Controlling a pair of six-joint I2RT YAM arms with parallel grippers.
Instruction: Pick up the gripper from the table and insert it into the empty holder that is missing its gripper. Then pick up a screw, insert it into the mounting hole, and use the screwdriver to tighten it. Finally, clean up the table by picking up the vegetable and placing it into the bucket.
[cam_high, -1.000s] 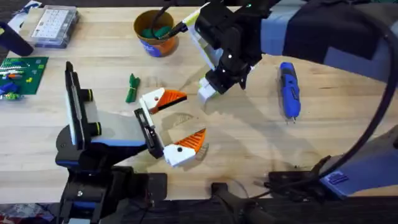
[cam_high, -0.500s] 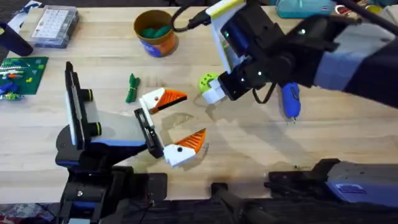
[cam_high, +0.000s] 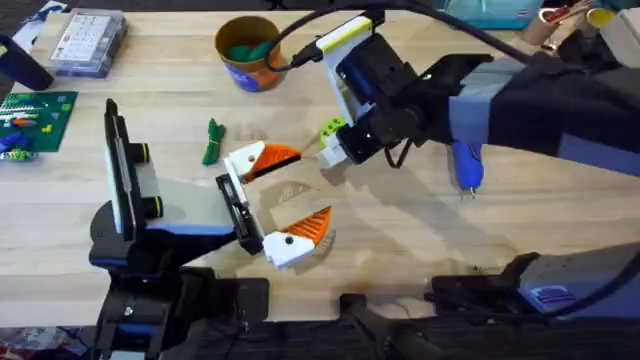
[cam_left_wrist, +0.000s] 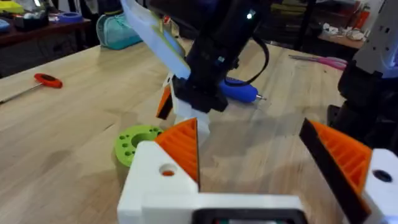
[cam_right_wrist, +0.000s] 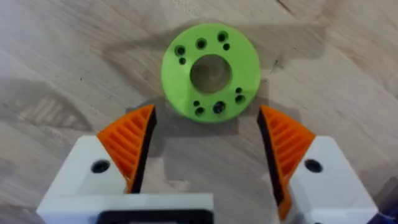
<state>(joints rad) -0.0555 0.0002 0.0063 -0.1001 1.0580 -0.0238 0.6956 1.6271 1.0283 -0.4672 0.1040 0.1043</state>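
**Operator:** Where is the part, and how do both sets of fingers stand?

**Manual:** You have the right gripper (cam_right_wrist: 208, 158) directly above a lime-green ring (cam_right_wrist: 210, 71) lying flat on the worktop (cam_high: 400, 230), fingers spread wide and empty, one orange pad on either side of it. The left gripper (cam_high: 288, 195) is held raised near the worktop's middle, fingers also apart and holding nothing.

**Operator:** How will the ring handle?

**Manual:** Judge it a light, rigid printed disc with a central bore and small holes. Its flat faces may slip, so close your pads across the outer rim, on opposite sides.

**Operator:** And the other items?

**Manual:** The screwdriver (cam_high: 467, 162) lies beside the right arm. The vegetable (cam_high: 211, 142) lies near the left fingers, well apart from the bucket (cam_high: 250, 52) at the far edge. Take the vegetable across its slim middle; it looks light.
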